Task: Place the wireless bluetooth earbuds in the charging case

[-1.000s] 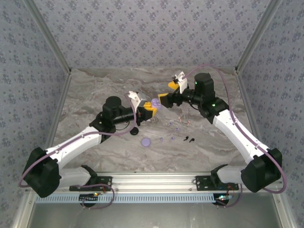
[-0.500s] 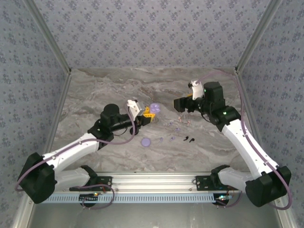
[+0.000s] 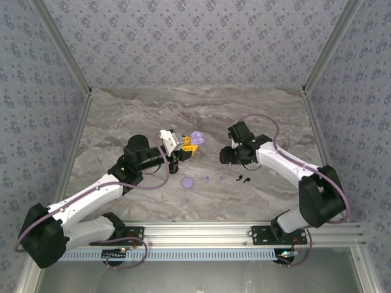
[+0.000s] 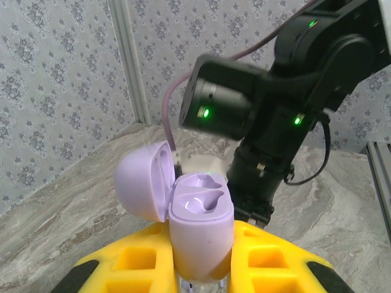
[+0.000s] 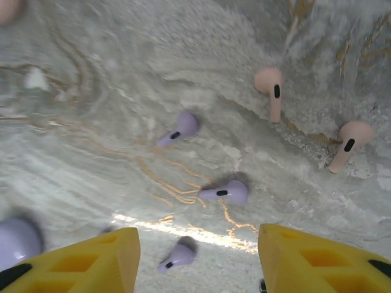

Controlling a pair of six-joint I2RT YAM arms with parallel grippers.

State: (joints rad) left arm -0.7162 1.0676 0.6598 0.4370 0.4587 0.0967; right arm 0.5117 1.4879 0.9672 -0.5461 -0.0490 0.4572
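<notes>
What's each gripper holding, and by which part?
Left gripper clamps the open purple charging case by its lower body. Right gripper holds nothing; its jaws stand apart above loose earbuds.

Grey marbled tabletop (image 3: 134,116), floral-patterned walls (image 3: 183,43), round purple disc (image 3: 187,182)

The left arm (image 3: 91,198) and right arm (image 3: 287,163) have white shells on their long links and black cylindrical joints, with bulky black shoulder housings (image 3: 38,235) at 7 and 4 o'clock overhead. A pale purple cable (image 4: 169,116) trails along each. The left hand (image 4: 204,268) and right hand (image 5: 198,262) have yellow fingers (image 5: 79,259) with square recesses and black bases. Green lights (image 4: 205,112) glow on the right arm's joints.
</notes>
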